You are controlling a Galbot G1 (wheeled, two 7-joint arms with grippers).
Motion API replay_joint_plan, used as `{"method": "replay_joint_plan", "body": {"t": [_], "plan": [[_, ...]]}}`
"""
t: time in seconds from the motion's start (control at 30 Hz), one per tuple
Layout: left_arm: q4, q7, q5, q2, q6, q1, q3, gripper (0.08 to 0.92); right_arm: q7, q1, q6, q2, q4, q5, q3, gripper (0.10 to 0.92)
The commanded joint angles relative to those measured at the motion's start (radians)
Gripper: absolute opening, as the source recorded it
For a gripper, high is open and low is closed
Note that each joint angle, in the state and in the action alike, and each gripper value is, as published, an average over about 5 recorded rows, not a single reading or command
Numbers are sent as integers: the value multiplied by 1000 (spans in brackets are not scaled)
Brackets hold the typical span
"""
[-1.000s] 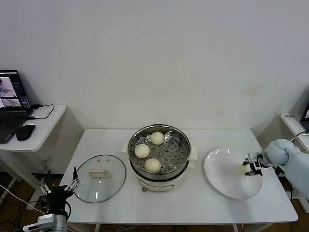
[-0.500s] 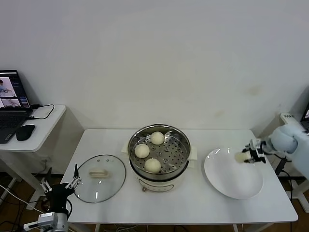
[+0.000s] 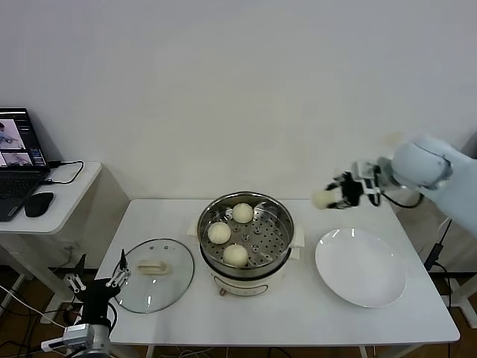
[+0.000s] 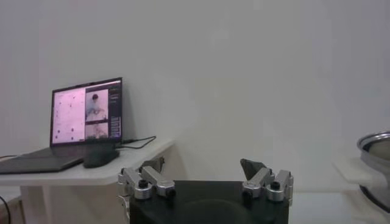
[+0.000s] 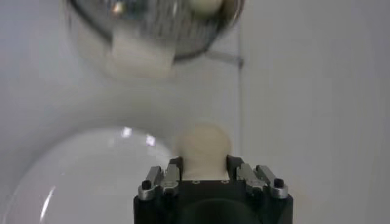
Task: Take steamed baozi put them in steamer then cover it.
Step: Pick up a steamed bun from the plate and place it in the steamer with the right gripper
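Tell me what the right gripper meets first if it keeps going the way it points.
Probably the round stainless-steel steamer. The right gripper, clamping a cream-white baozi, points toward it from above the table; depth is uncertain.

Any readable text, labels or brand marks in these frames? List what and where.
None readable.
Laptop screen: shows image windows, any text too small to read.
Steamer, cover, plate, baozi in the right gripper: no visible markings.
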Motion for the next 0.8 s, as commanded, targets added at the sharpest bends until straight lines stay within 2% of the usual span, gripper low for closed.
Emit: {"method": "replay_joint_plan", "body": {"t": [0.03, 0.33, 0.8], "plan": [[3, 0, 2, -3, -2, -1, 2, 823, 174, 201, -259, 223, 123, 332, -226, 467], [9, -2, 3, -6, -9, 4, -5, 823, 200, 5, -306, 271, 59, 267, -225, 470], [21, -3, 6, -13, -18, 2, -13, 823, 243, -116, -315, 313, -58, 161, -164, 475]]}}
